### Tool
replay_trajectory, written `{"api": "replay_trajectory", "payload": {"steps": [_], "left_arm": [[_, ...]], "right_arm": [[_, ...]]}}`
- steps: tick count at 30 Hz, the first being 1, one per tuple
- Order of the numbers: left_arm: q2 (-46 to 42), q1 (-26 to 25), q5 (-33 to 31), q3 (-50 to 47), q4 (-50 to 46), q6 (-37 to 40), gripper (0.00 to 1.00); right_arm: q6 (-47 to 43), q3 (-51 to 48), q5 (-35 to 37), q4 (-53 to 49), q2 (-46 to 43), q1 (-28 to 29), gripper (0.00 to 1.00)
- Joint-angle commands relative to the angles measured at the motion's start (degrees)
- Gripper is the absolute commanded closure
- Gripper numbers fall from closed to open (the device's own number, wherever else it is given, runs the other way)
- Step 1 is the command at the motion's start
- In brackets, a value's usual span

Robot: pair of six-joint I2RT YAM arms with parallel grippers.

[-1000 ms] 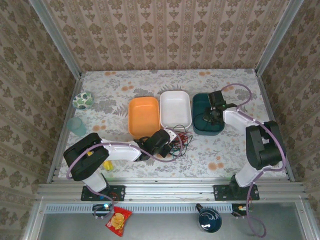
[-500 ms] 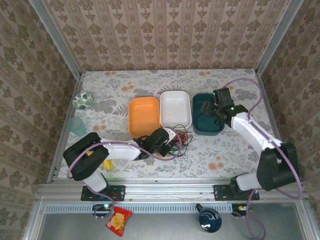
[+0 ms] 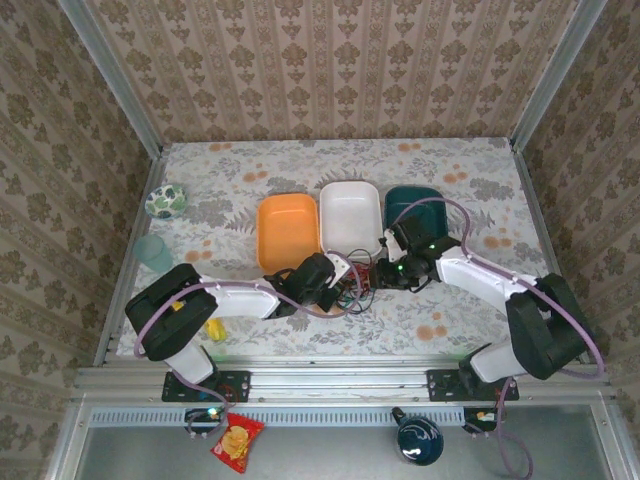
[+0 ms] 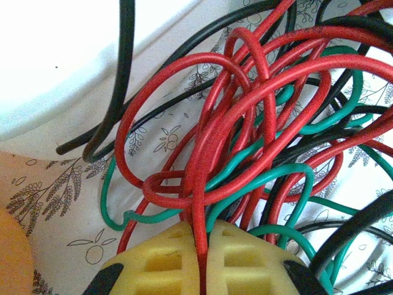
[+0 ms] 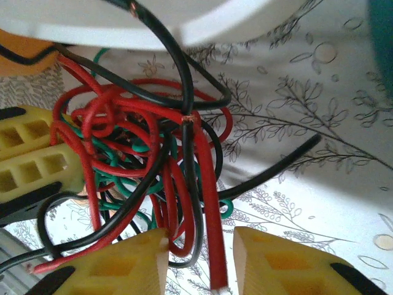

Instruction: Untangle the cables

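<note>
My left gripper (image 4: pixel 201 252) pinches the thin red cable (image 4: pixel 198 209); my right gripper (image 5: pixel 201 249) stands spread, that cable running between its fingers.

An orange tray (image 3: pixel 285 225), white tray (image 3: pixel 352 210) and teal tray (image 3: pixel 420 193) sit side by side.

from the top cam the cables (image 3: pixel 362 290) are a tiny knot, way too small to follow any one wire, and the left gripper (image 3: pixel 345 283) and right gripper (image 3: pixel 380 275) cover part of it. left wrist cam: red cable (image 4: pixel 198 209) vanishes between the closed jaws, which the bottom edge chops off; white tray (image 4: pixel 55 55) and orange tray (image 4: pixel 9 246) are blurry, cropped. right wrist cam: teal tray (image 5: pixel 384 43) is just a corner sliver.
</note>
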Motion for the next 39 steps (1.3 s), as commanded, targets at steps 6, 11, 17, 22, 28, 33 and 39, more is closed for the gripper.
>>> {"api": "replay_trajectory", "payload": {"steps": [6,11,17,22,28,33,39], "left_arm": [[-1.5,0.49,-0.69,-3.01,-4.07,-0.8,1.0],[-1.63,0.44,-1.04,-3.68,-3.91,-0.97,1.0],[-1.81,0.5,-1.31,-4.54,-3.91,-1.3,1.0],[-2.04,0.45,-1.3,-5.32,-3.79,-1.66,1.0],[-2.17,0.5,-1.3,-5.34,-3.98,-1.49,1.0],[-2.59,0.33,-1.4,-5.52,-4.33,-1.57,1.0],[-2.84,0.04,-2.0,-5.61,-4.51,-1.81,1.0]], "right_arm": [[-1.77,-1.0,-4.96,3.36,4.43,-0.03,0.69],[-1.24,-2.05,-3.9,4.63,2.46,-0.11,0.54],[0.03,-6.64,-0.19,5.07,-7.9,-1.86,0.45],[-0.47,-9.07,-2.19,4.05,-10.75,-2.9,0.54],[-0.05,-7.41,-7.74,8.5,-5.3,-1.8,0.61],[-0.69,-4.47,-9.44,9.66,-1.46,-0.55,0.61],[-0.71,-3.8,-8.72,11.03,1.92,-0.46,0.64]]}}
